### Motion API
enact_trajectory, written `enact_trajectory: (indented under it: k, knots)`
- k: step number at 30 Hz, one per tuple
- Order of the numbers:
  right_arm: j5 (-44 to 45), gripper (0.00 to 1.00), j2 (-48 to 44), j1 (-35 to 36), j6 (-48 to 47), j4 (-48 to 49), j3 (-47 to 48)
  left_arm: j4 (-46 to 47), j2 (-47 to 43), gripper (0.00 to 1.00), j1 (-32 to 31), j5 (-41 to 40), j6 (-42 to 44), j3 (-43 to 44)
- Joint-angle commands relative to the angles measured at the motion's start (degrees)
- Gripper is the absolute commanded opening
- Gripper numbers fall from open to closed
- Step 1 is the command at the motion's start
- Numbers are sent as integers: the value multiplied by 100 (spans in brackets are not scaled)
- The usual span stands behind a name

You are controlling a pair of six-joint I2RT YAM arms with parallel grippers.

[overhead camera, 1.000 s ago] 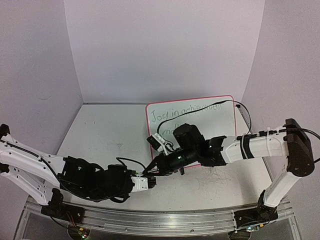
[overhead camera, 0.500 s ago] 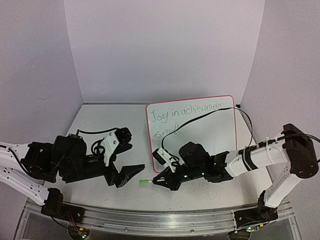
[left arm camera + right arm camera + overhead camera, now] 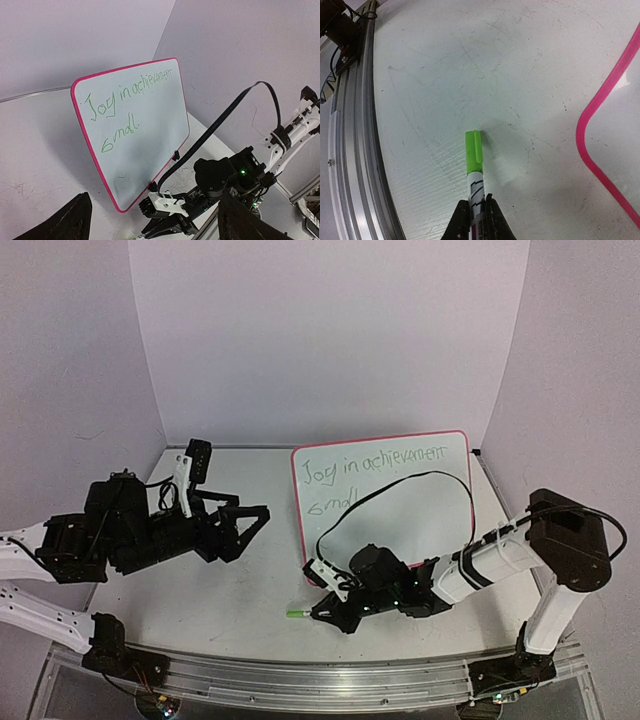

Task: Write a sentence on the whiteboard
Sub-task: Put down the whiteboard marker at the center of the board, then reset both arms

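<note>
The whiteboard (image 3: 400,502) stands tilted at the back right, pink-rimmed, on small black clip feet. The sentence (image 3: 372,462) is in green, "Joy in achievement" with a short second word (image 3: 335,506) under it. In the left wrist view the whiteboard (image 3: 145,145) and the sentence (image 3: 127,94) also show. My right gripper (image 3: 325,612) is low near the table's front, shut on a white marker (image 3: 476,186) with a green cap (image 3: 474,152), which points left just above the tabletop. My left gripper (image 3: 253,506) hangs open and empty at the left, facing the board.
A metal rail (image 3: 355,130) runs along the table's near edge, close to the marker. The right arm's black cable (image 3: 400,483) loops across the front of the board. Grey scribble marks (image 3: 470,55) cover the tabletop.
My left gripper has opened, let go of the marker and drawn back to the left and up. My right gripper has carried the capped marker down toward the front edge.
</note>
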Motion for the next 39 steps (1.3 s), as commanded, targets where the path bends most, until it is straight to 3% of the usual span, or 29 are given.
enact_trajectory:
  k: [1,5,12,21,29,39]
  knots:
    - [519,26,24,71,75,-142,-145,-69,152,88,361,94,-502,145]
    - [1368,50,-593,73,594,-542,-258,-160,72,88,1116,536,-631,96]
    - [3164,79,-2396,-110,1427,-2028,-227,-355,5,91,2236,997,-388,430]
    - [4063,95,-5229,-1642,1359,-3733,608,-458,380,93,3687,1363,306,1488]
    - [4947,98,-5966,-1749,1002,-4240,2264,-313,199,93,3779,1138,1006,2632]
    - [5129,98,-6227,-1753,547,-3606,2605,-115,-274,93,3780,1415,1080,2824]
